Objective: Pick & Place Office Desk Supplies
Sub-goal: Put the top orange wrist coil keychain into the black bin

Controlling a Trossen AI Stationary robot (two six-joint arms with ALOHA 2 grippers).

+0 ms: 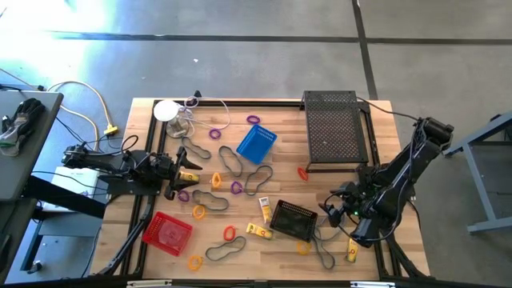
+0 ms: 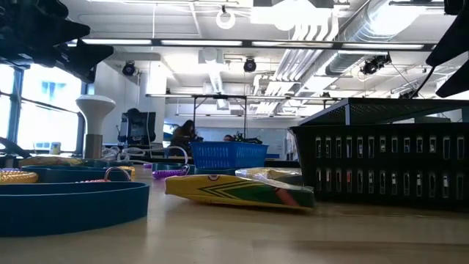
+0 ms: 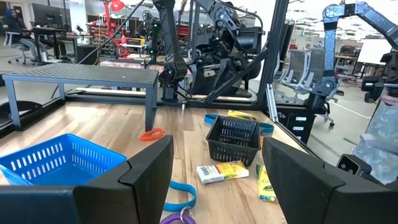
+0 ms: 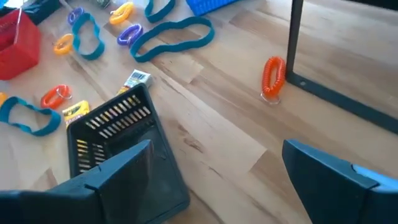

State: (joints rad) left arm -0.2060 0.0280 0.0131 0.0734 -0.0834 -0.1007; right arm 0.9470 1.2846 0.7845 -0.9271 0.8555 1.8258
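Note:
My left gripper (image 1: 178, 176) is open and empty at the table's left, above a purple ring (image 3: 180, 218); it faces the black basket (image 1: 257, 142). My right gripper (image 1: 332, 210) is open and empty at the right. One of its fingers (image 4: 124, 171) is by the far right corner of the black basket (image 1: 292, 220), which stands on the table; I cannot tell whether they touch. The red basket (image 1: 167, 233) stands at the near left. Grey band loops (image 1: 258, 179), small rings (image 1: 230, 233) and yellow tubes (image 1: 263, 210) lie flat across the table's middle.
A large black mesh tray (image 1: 336, 128) stands on legs at the far right, an orange ring (image 4: 273, 76) by its leg. A white round disc (image 1: 166, 110) with cables is at the far left. A yellow tube (image 1: 351, 251) lies near the right front corner.

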